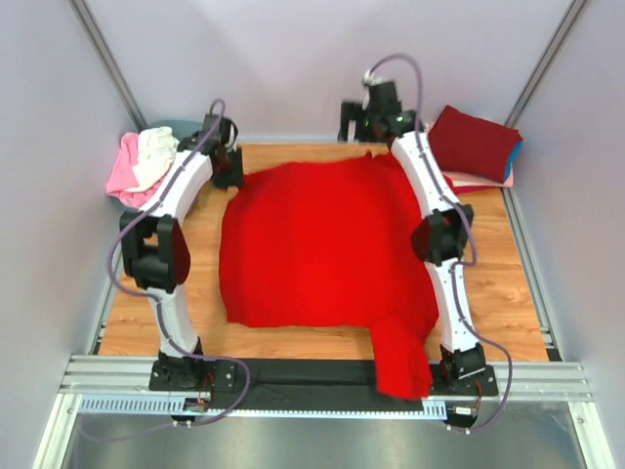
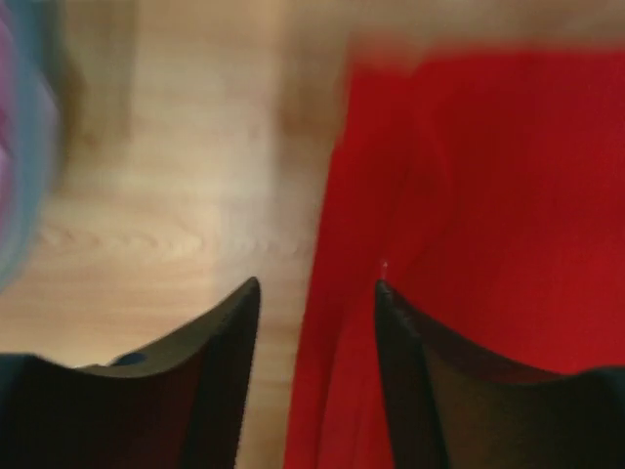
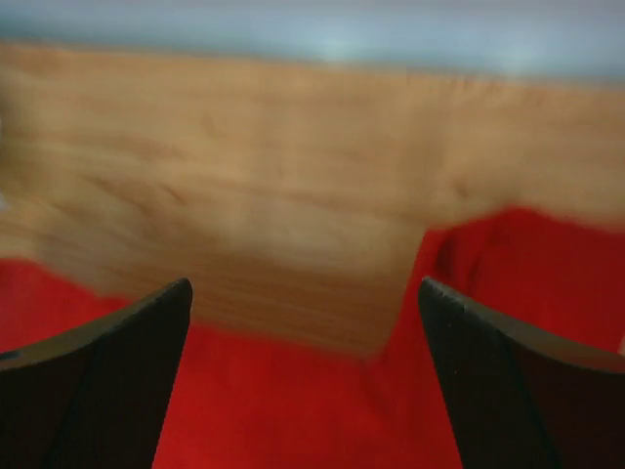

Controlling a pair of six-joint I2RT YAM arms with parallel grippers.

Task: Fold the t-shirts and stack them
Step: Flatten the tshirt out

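Observation:
A bright red t-shirt [image 1: 322, 244] lies spread flat on the wooden table, one sleeve [image 1: 400, 360] hanging over the near edge. My left gripper [image 1: 223, 161] hovers at the shirt's far left corner. In the left wrist view its jaws [image 2: 317, 293] stand apart, with the shirt's edge [image 2: 469, 195] and bare wood showing between them. My right gripper [image 1: 376, 122] is at the shirt's far right corner. Its jaws [image 3: 305, 293] are wide open over the red cloth [image 3: 293, 410], gripping nothing. A folded dark red t-shirt [image 1: 474, 142] tops a stack at the back right.
Pink and white t-shirts [image 1: 145, 161] are heaped in a grey tub [image 1: 181, 127] at the back left corner. Blue and pale cloth edges [image 1: 510, 161] peek from under the folded stack. Grey walls close in the table on three sides. A metal rail [image 1: 322, 376] runs along the near edge.

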